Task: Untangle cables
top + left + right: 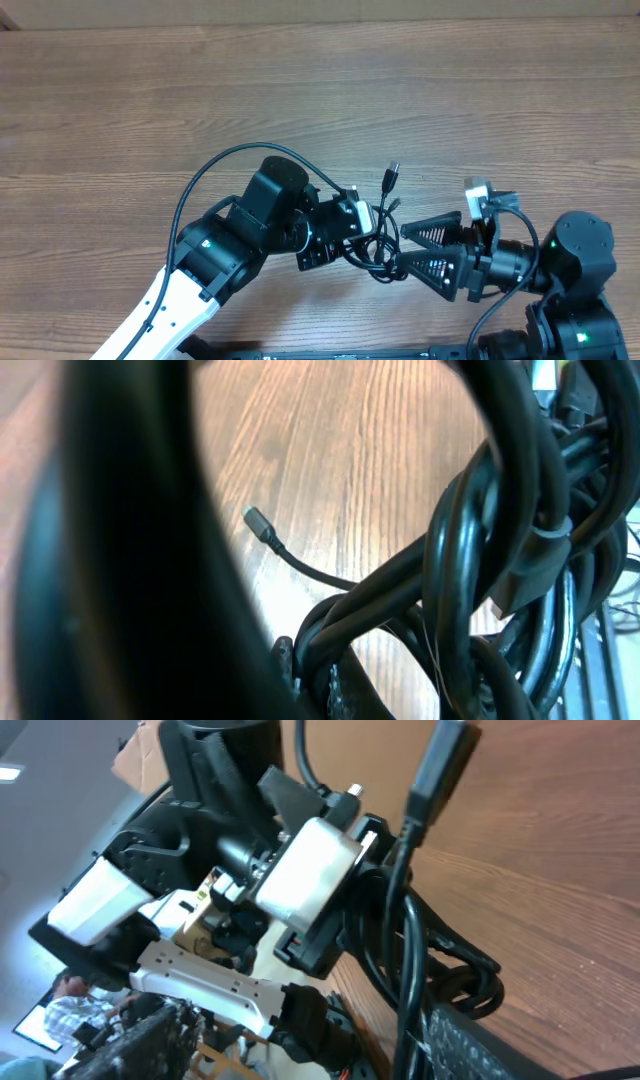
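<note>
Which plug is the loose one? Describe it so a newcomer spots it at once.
Above the wooden table, find the knot of black cables between the left gripper and the right gripper. One of them runs out of the knot toward the far side and ends in a small dark plug. It reaches farther from the bunch than any other end, sticking up in the air.

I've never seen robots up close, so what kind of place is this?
Probably a robotics lab: a left arm and right arm at a wooden table with tangled cables; a person sits behind.
</note>
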`<state>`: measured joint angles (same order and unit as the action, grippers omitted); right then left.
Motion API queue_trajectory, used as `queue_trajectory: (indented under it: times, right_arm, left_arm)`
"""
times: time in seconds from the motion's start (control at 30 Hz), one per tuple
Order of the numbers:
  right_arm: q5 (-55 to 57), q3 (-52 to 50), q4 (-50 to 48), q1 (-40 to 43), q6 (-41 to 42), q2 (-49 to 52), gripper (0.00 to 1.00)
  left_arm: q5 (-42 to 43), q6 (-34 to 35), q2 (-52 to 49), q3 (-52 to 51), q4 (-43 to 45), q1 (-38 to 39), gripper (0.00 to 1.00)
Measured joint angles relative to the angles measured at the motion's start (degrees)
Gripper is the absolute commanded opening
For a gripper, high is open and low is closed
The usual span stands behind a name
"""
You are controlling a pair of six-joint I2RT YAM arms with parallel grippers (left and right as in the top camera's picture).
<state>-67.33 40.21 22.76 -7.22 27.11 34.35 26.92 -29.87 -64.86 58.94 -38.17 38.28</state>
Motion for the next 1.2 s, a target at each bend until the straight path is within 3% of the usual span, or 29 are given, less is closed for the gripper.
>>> queue_trajectory:
  times: [0.27, 0.73, 0.83, 0.93, 1.2]
  right_arm:
    - [-0.04, 0.0, 0.79, 0.0, -0.11, 3.87, 0.62]
    - [-3.41, 0.0, 0.31, 0.0, -1.55, 3.91, 0.62]
    - [-4.22, 0.0, 0.37, 0.0, -2.25, 4.0, 0.67]
    - [-4.85, 0.04, 0.66, 0.0, -2.95, 4.74, 0.62]
    - [-4.81, 0.07, 3.74, 0.0, -6.36, 6.27, 0.59]
  left_arm:
    - [-0.35, 0.87, -0.2, 0.0, 2.32, 0.0, 0.04]
    - [-1.66, 5.79, -3.58, 0.0, 7.17, 0.96, 0.04]
    - [-1.73, 5.81, -3.63, 0.0, 8.63, 2.97, 0.04]
    - [-2.47, 5.81, -3.87, 0.0, 10.16, 3.98, 0.04]
    - [-6.4, 9.94, -3.96, -0.09, 12.79, 4.5, 0.04]
